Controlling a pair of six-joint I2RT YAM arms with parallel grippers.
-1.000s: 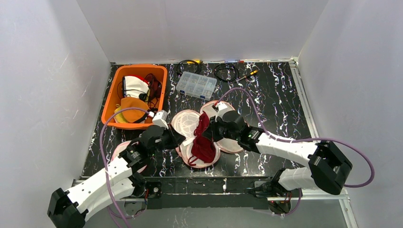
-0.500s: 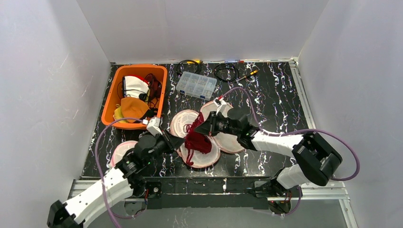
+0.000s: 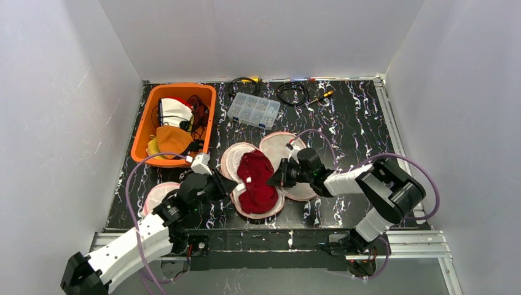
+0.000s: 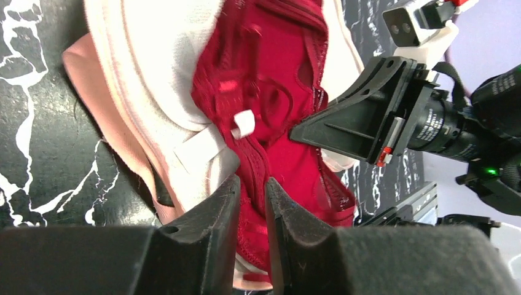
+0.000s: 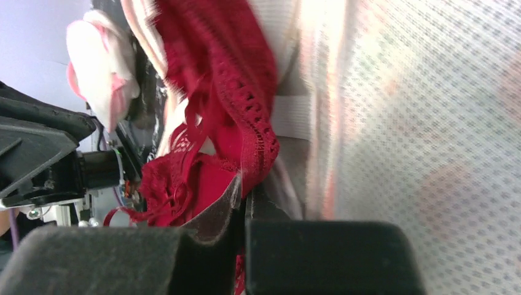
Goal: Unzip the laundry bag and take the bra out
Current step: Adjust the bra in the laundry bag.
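While the red bra (image 3: 255, 181) lies bunched on the pink-white mesh laundry bag (image 3: 279, 143) at mid table, L gripper (image 4: 250, 184) sits at the bra's left edge w/ jaws only narrowly apart, red lace running thru the gap. R gripper (image 5: 242, 198) is pinched tight on the bra's lace from the right side. Bag lobes fan out beneath; orange bin (image 3: 184, 86) stands well apart, back left

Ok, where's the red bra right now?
Top view: the red bra lies on the opened laundry bag at front centre, between the left gripper and right gripper.
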